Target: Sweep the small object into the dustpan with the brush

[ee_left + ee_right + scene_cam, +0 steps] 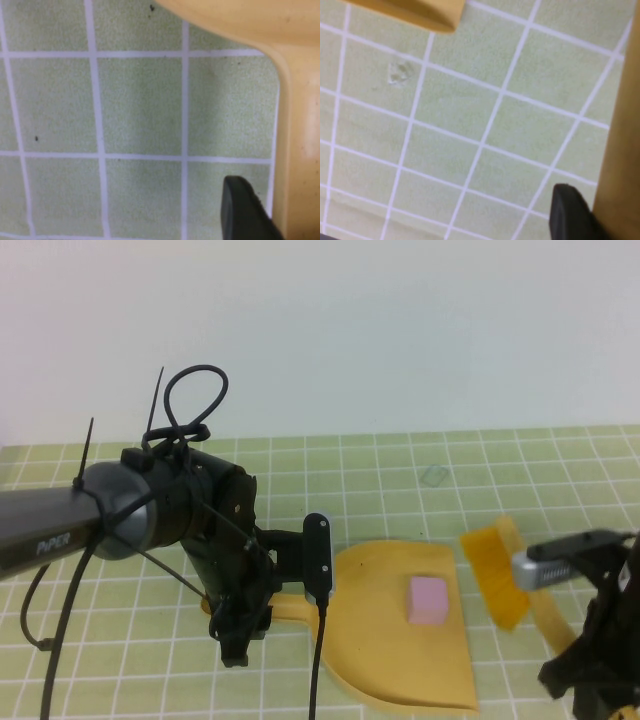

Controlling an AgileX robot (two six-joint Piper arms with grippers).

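Note:
A small pink cube (428,600) lies inside the yellow dustpan (390,660), which rests flat on the green tiled table. My left gripper (245,625) is shut on the dustpan's handle (300,150); one black finger (245,212) shows pressed beside it. The yellow brush (497,570) stands just right of the dustpan's open edge, clear of the cube. My right gripper (585,665) is shut on the brush handle (625,140), with one finger (570,215) showing against it. The brush handle shows in the right wrist view.
A small clear scrap (433,476) lies on the tiles behind the dustpan. A white wall rises behind the table's far edge. A black cable hangs from the left arm over the dustpan handle area.

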